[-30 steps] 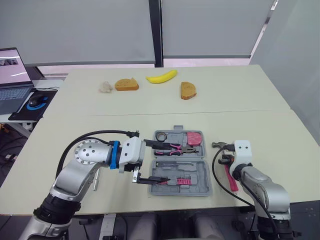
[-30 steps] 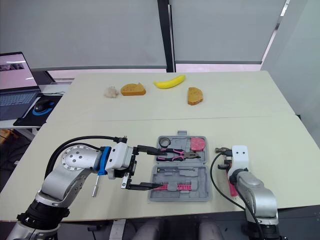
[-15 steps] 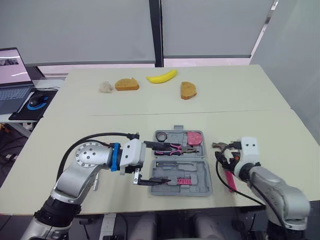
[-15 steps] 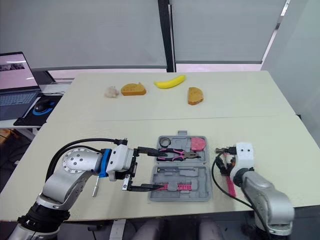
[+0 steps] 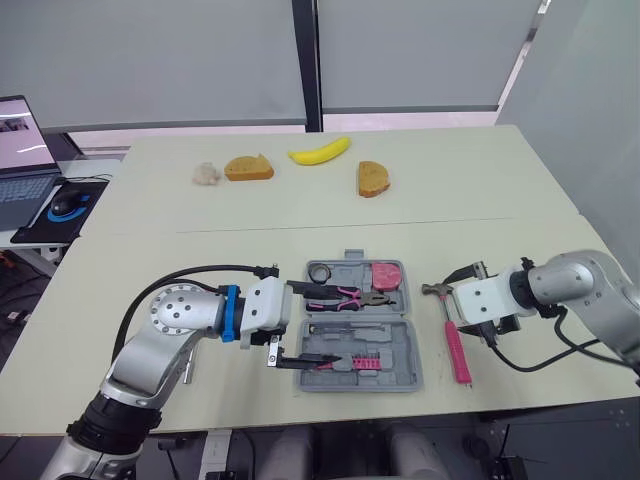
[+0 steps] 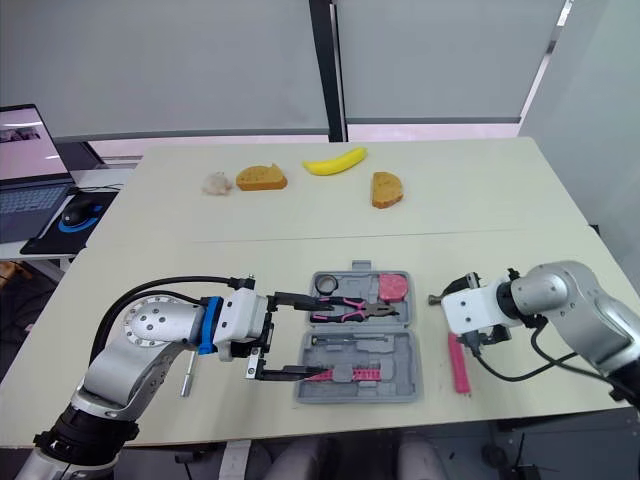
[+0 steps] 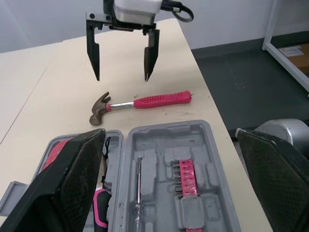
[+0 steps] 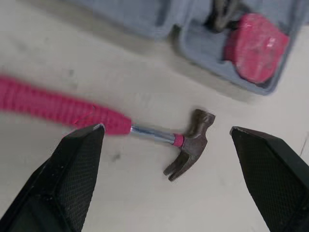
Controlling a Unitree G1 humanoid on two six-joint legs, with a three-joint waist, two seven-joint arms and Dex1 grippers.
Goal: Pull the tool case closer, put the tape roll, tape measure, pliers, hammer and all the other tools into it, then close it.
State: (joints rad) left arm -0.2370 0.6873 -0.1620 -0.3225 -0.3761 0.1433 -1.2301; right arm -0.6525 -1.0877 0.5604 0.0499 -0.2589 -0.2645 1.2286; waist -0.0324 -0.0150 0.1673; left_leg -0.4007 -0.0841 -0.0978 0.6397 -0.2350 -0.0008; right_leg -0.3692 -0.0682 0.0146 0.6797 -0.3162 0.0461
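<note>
A small metal tool [image 5: 189,366] lies on the table [image 5: 300,200] beside the left arm. The left gripper [image 5: 328,327] holds its 2 fingers spread wide over the left end of the open tool case [image 5: 408,345], gripping nothing. The pliers [image 5: 350,296] sit inside the case. Right of the case lies the hammer [image 5: 457,350], its head end under the right gripper [image 7: 120,75], whose jaws are spread and empty.

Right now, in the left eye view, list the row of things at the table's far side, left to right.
Whitish lump → bread slice → banana → second bread slice.
</note>
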